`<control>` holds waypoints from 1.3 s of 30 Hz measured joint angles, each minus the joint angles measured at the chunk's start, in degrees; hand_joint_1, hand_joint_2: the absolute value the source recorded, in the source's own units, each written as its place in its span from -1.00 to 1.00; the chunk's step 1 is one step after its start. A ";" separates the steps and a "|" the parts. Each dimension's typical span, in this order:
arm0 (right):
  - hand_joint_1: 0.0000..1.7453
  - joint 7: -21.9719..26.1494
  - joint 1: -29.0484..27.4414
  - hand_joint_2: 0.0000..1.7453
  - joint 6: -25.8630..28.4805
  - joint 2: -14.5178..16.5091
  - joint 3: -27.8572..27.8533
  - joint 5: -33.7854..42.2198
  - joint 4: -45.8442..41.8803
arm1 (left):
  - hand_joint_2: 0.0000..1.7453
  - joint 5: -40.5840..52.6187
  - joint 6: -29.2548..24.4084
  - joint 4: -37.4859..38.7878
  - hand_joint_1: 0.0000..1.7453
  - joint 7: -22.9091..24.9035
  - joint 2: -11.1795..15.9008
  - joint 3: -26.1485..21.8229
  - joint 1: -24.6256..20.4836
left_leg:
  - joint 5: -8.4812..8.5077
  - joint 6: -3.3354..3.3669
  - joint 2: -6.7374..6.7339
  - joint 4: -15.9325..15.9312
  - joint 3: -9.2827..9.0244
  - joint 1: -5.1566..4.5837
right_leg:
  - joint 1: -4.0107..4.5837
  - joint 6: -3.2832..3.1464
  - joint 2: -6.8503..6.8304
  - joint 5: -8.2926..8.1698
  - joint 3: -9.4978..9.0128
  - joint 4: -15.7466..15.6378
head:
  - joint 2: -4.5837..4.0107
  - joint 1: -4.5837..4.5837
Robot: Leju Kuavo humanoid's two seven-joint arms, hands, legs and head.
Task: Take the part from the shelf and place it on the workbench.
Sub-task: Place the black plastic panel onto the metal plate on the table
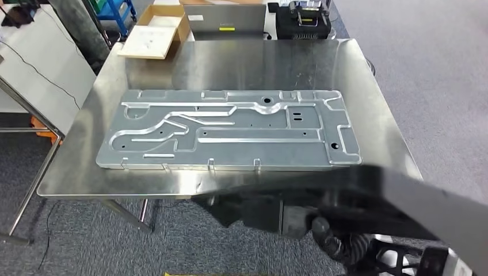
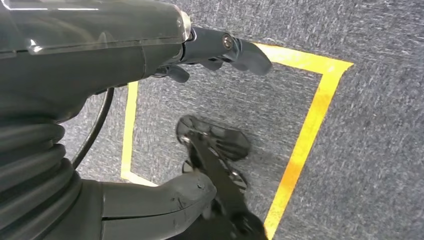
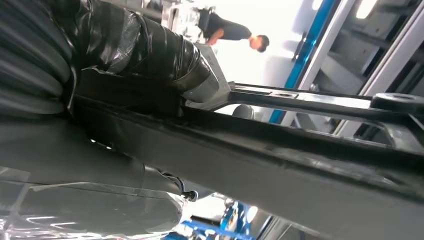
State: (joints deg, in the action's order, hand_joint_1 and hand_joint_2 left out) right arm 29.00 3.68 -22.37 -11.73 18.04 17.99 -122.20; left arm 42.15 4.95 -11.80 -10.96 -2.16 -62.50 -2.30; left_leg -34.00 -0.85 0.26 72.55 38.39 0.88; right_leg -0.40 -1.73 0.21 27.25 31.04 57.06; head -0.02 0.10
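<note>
While the right hand (image 3: 125, 95) grips the black part (image 1: 397, 198) low at the bench's (image 1: 368, 115) near edge and the left hand (image 2: 200, 55) hangs empty, fingers apart, the part may strike the grey panel (image 1: 230, 129) already lying there.

No legible text anywhere.

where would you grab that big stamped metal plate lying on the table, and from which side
Probably by the long near edge of the metal plate, coming from the robot's side. It lies flat on the steel workbench, so only its rim can be pinched, and that edge carries small upturned tabs that give fingers some purchase. It is long, so a hold towards each end would likely keep it level.
</note>
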 joint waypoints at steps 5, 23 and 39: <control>1.00 -2.82 6.45 1.00 -1.57 -1.10 -6.70 4.16 1.49 | 1.00 1.07 0.56 0.00 -1.00 0.23 0.03 0.01 -0.15 | 8.96 1.17 -0.06 -14.65 -4.93 -0.45 | 0.13 1.18 0.14 1.68 -1.86 0.04 | 0.00 0.01; 1.00 -8.04 25.86 1.00 15.95 -8.32 -20.19 -32.82 21.34 | 1.00 4.30 1.59 0.00 -1.00 0.04 0.34 0.05 -1.07 | 7.20 3.13 0.27 -15.52 -7.22 -0.44 | -0.49 3.36 -0.02 -0.70 5.83 7.26 | 0.00 0.03; 1.00 -23.13 51.50 1.00 22.40 -2.87 11.58 -72.50 58.59 | 1.00 6.33 3.84 -0.02 -1.00 0.52 1.58 0.08 -2.25 | 9.76 1.60 -0.23 -14.88 -3.42 -0.95 | 0.13 1.26 0.04 -0.96 2.28 0.93 | 0.00 0.01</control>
State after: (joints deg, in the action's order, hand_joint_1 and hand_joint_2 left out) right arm 5.87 55.18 0.03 -14.60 29.61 -54.51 -63.61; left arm 48.48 8.79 -11.82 -10.44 -0.58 -62.42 -4.55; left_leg -24.24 0.75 0.03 57.67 34.96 -0.06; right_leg -0.27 -0.47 0.24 26.29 33.32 57.98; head -0.02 0.11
